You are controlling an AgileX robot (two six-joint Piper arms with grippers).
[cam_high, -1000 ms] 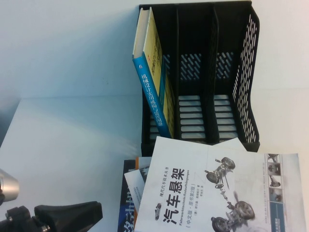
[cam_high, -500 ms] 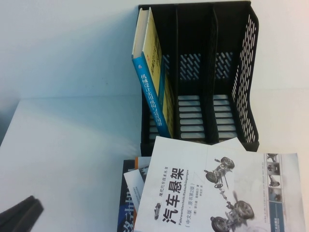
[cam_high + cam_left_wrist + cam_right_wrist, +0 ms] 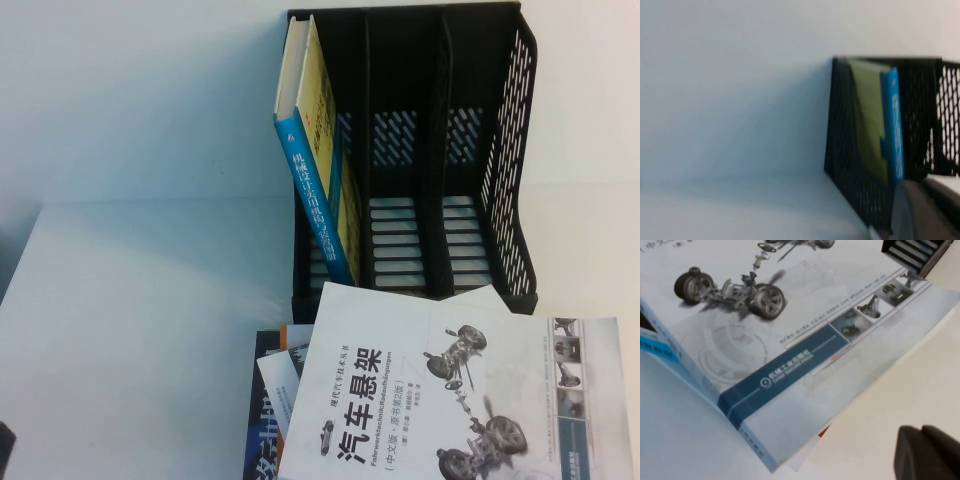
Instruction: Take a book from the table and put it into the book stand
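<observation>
While the book (image 3: 318,150) leans in the book stand (image 3: 480,150), both arms' fingers are shut on nothing.

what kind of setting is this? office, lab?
Probably a lab test bench staged as a desk: bare white table against a blank wall, a black book stand holding the book, and a white car-parts book lying in front. Left claw and right claw barely show.
</observation>
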